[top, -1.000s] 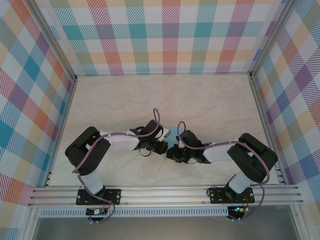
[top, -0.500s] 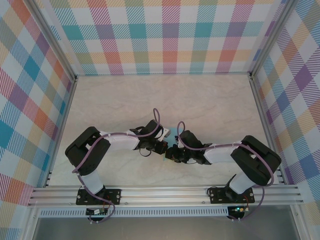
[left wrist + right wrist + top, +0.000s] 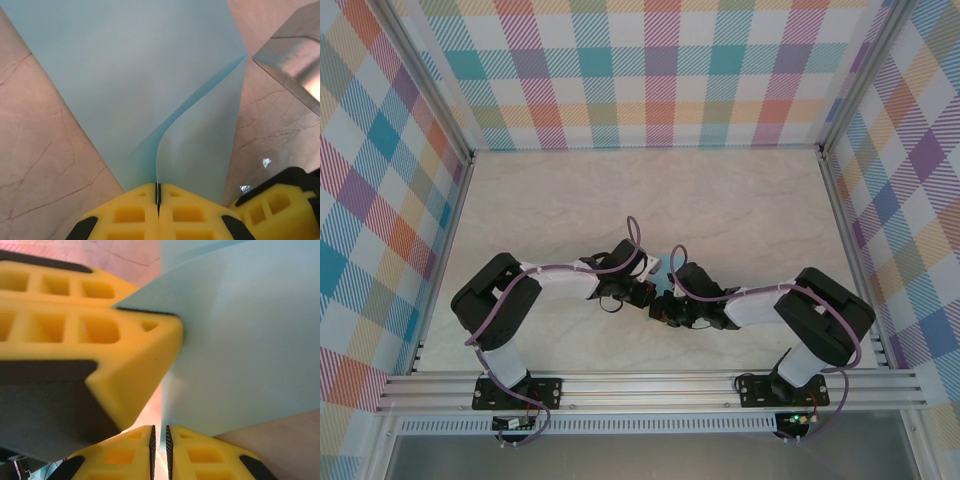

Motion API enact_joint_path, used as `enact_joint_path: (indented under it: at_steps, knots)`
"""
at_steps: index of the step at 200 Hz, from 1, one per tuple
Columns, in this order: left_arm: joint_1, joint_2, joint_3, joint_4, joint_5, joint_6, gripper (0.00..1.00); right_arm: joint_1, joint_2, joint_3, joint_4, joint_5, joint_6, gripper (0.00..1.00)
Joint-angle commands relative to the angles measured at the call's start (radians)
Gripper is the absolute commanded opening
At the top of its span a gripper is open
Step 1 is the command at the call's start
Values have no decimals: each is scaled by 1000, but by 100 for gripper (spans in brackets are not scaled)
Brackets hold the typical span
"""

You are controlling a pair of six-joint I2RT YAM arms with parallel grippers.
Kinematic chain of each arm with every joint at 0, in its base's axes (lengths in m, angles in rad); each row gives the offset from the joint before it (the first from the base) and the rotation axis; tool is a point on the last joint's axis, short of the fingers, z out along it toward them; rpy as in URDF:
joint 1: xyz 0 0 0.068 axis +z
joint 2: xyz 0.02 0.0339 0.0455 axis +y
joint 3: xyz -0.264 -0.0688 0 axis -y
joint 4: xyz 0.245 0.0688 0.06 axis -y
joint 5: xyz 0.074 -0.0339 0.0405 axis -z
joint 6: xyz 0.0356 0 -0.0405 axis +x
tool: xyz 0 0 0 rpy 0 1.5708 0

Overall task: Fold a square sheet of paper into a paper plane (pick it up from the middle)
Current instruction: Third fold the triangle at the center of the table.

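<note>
The paper plane (image 3: 150, 75) is light blue paper folded along a central ridge, its flaps widening away from my left gripper (image 3: 158, 192). That gripper is shut on the ridge at the narrow end. From above, a small cyan corner of the paper plane (image 3: 658, 265) shows at the table's middle, between my left gripper (image 3: 648, 293) and my right gripper (image 3: 663, 306). In the right wrist view the paper plane (image 3: 240, 340) hangs just above my right gripper (image 3: 160, 432), whose jaws stand a narrow slit apart with nothing clamped. The left gripper's fingers (image 3: 100, 340) pinch the paper beside it.
The marble-pattern table (image 3: 740, 210) lies open toward the back, ringed by a metal frame and checked walls (image 3: 650, 70). One of the right gripper's fingers (image 3: 272, 205) and a grey metal part (image 3: 295, 55) sit close beside the paper. Both arms crowd the near middle.
The right gripper has edged slightly left toward the left gripper and the paper. The left gripper keeps its hold and has barely moved.
</note>
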Motion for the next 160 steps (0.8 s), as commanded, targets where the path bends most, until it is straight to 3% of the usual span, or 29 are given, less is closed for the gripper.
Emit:
enact_joint_path:
  at_steps: [1, 84, 111, 136, 160]
  knots:
    - [14, 29, 9, -22, -6, 5, 3, 26, -26, 21, 12, 6, 3, 16]
    - [14, 26, 9, -23, -9, 3, 2, 30, 105, 50, 9, 28, 7, 15]
    - [15, 22, 9, -26, -4, 1, 3, 30, 14, 53, -77, 60, -14, 16]
    - [15, -4, 9, -33, -4, -12, 4, 21, -145, 70, -290, 169, -62, 23]
    - [14, -55, 13, -50, -10, -37, 16, -41, -244, 55, -377, 184, -88, 26]
